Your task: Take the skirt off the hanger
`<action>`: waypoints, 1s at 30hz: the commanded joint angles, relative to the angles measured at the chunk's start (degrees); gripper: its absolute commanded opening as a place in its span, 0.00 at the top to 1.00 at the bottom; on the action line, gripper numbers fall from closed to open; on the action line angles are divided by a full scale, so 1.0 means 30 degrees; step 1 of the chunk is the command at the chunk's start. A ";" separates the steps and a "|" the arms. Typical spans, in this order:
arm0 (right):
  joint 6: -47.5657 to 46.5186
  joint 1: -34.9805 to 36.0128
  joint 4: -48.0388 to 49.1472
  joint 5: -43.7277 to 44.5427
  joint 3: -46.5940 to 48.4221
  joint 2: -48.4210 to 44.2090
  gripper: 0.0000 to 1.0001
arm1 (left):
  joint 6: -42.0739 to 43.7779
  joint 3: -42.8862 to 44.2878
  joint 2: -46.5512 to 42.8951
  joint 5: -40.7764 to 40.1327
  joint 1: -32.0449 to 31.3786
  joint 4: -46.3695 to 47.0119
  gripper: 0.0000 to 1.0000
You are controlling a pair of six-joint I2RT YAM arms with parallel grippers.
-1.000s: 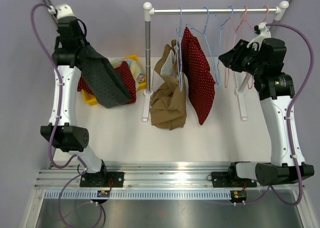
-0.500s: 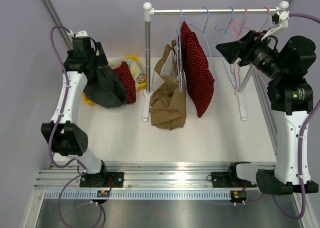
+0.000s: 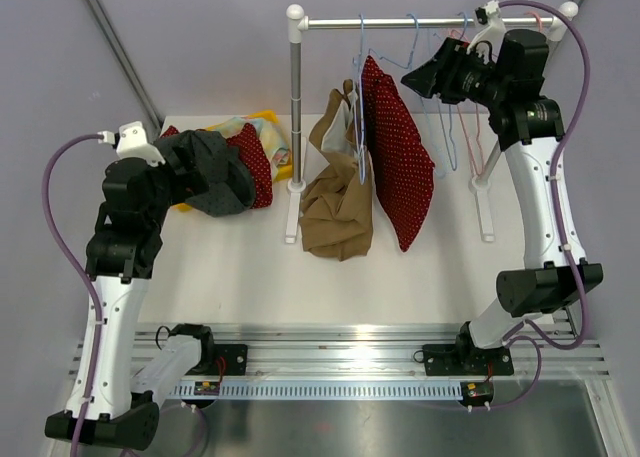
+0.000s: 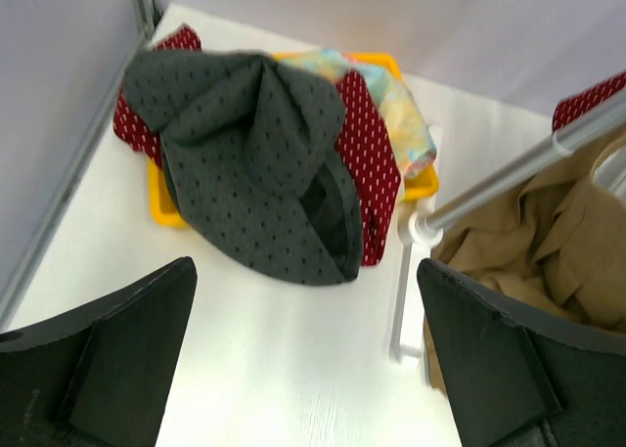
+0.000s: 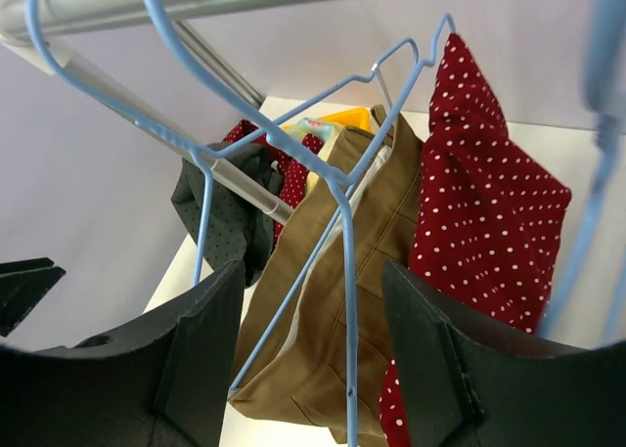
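A red white-dotted skirt and a tan skirt hang on blue hangers from the rail. A dark grey dotted skirt lies off any hanger, heaped on the pile at the yellow bin. My left gripper is open just in front of that heap, holding nothing. Up by the rail, my right gripper is open, and the thin wire of the red skirt's blue hanger runs between its fingers without being clamped.
The rack's left post and white foot stand between bin and tan skirt. Several empty blue and pink hangers hang at the rail's right end. A red dotted cloth lies under the grey skirt.
My left gripper opened and let the grey skirt drop onto the bin pile, then drew back low. The right arm swung left along the rail to the blue hangers, jaws wider.
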 commanded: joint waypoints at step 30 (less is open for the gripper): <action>-0.0188 0.1786 -0.0792 0.1545 0.1348 -0.0427 1.00 | 0.0304 0.0471 -0.0845 0.3680 -0.2187 -0.0423 0.01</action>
